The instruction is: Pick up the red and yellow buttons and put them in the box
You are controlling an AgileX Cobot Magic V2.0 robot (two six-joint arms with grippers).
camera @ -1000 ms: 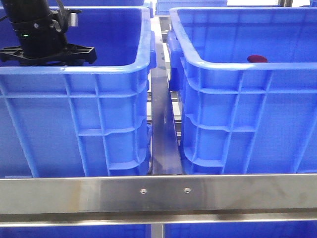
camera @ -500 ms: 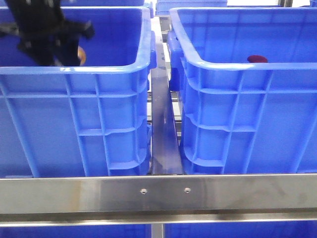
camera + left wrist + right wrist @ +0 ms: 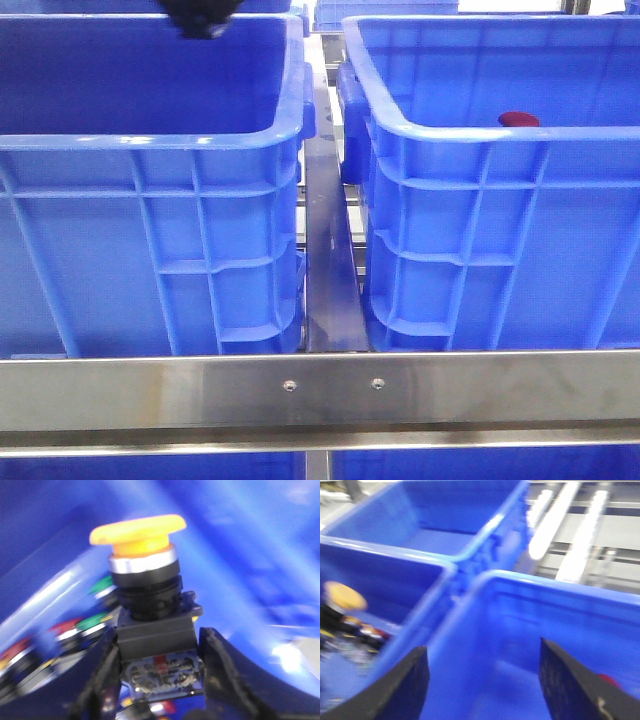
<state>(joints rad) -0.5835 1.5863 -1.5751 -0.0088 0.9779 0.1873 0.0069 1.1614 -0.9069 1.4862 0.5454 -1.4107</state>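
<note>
Your left gripper (image 3: 157,672) is clamped on the black body of the yellow button (image 3: 142,580), its mushroom cap pointing away from the fingers (image 3: 102,675). Front view shows only a black tip of that arm above the left crate (image 3: 150,140), over its right half. Your right gripper (image 3: 485,685) hangs with jaws apart over the box (image 3: 480,130), where the red button (image 3: 519,119) lies inside.

There are no words, numbers, labels or brand names that can be read in any of the views. The left wrist view and the right wrist view are both blurry, so any tiny print there cannot be made out.
</note>
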